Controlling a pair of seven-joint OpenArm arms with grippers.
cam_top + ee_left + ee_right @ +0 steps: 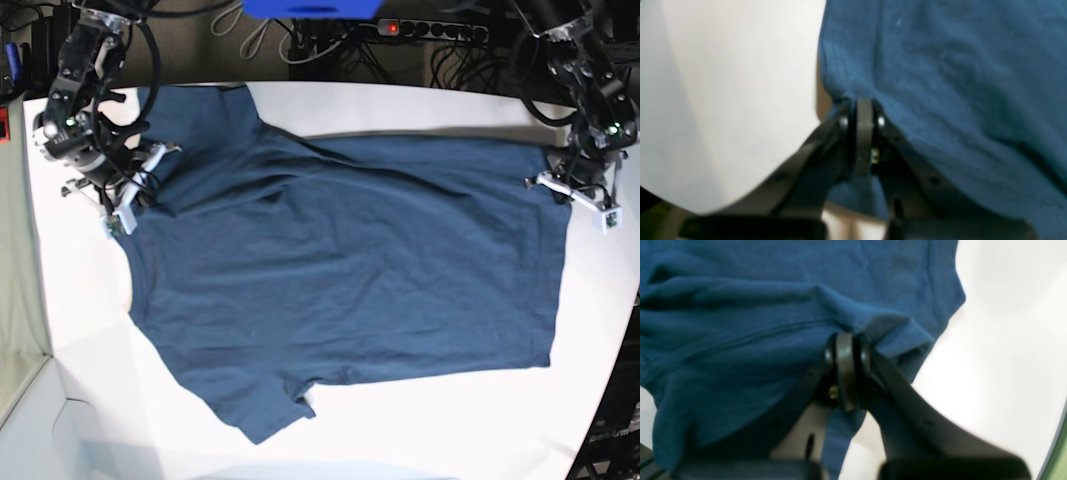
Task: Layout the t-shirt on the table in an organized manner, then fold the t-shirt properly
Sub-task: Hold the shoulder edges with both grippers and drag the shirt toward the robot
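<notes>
The dark navy t-shirt [340,260] lies spread sideways on the white table [420,420], its hem toward the right and its sleeves toward the left. One sleeve points to the back left, the other to the front. My left gripper [557,178] is shut on the shirt's back-right hem corner; the left wrist view shows its jaws [859,111] pinching the fabric edge [940,83]. My right gripper [138,188] is shut on the shirt near the left shoulder; the right wrist view shows it [847,341] pinching a bunched fold [740,323].
A power strip [420,28] with a red light and cables lie behind the table's far edge. A blue object [310,8] is at the top. The table edge curves at the right [610,400] and left [40,330].
</notes>
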